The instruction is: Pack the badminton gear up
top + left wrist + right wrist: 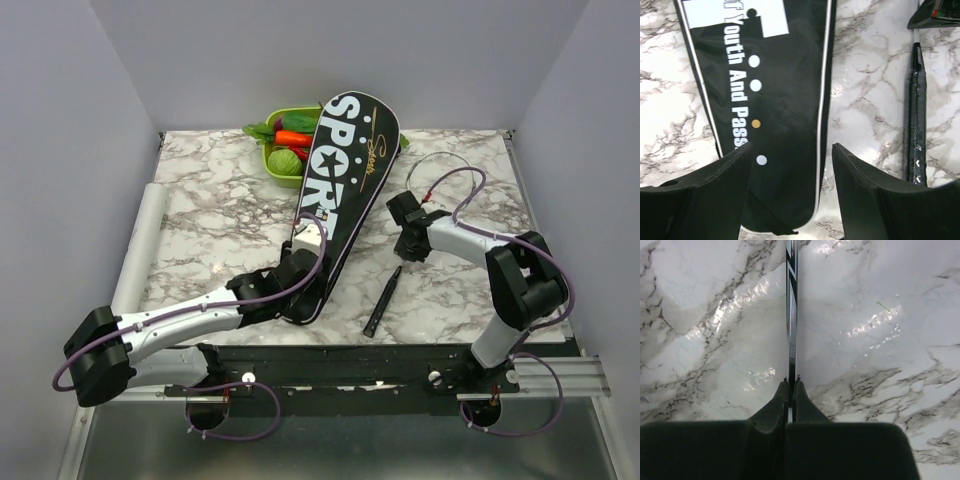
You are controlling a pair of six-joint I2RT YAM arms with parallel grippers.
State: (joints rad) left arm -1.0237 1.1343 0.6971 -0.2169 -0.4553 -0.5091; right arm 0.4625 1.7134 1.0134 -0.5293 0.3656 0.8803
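Racket-loading step, by the look of it. Right gripper [791,385] pressed shut on the thin silver shaft of a racket [791,315], with the black handle [384,302] lying on the marble table [220,220] and pointing toward the near edge. Racket head faintly made out in the top view, on the marble at the far right; not inside the bag. Long black bag [345,170] lettered "SPORT" laid diagonally, wide end resting over the green tray [268,165] at the far side, narrow end near the arm bases, just beside the handle. Left gripper [792,150] poised over that narrow end, fingers [715,195] well apart, holding nothing, only fabric below; touching it or not, hard to say. No shuttlecock or second racket in sight. Next, probably: pin or lift the bag's edge along the zipper [826,100] with the left, then feed the racket into the opening with the right. Calls for a low, flat path across the table, alignment with the bag's long axis, and a firm hold against twisting of so thin a shaft.
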